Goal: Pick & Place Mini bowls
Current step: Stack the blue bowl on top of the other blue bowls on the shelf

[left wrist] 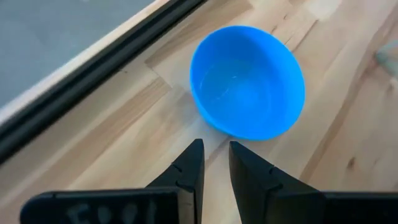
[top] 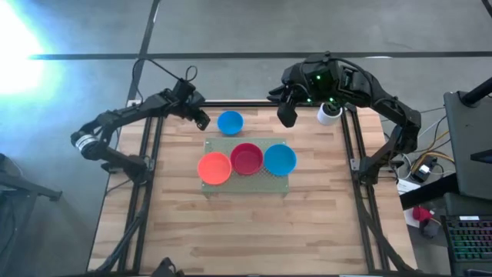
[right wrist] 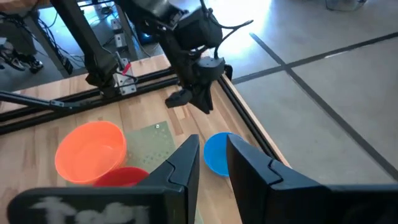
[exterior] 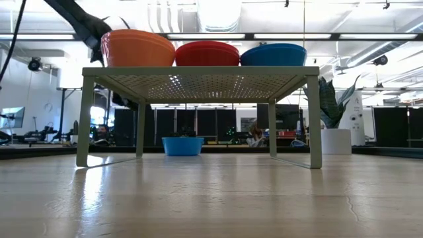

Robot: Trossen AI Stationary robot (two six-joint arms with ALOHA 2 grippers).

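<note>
Near table (top: 231,231) far edge: L gripper (top: 203,121) beside loose blue bowl (top: 230,122), jaws near-closed, empty; R same.

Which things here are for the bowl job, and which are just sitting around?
For the job:
- blue bowl on the table, near the left tool
- orange bowl, red bowl and second blue bowl, all on the green rack

Just sitting around:
- white pot at the table's far edge, by the right tool

The wooden table (top: 246,231) carries a green stand (top: 247,182), a blue bowl (top: 230,122) behind it, and a white pot (top: 329,115).
</note>
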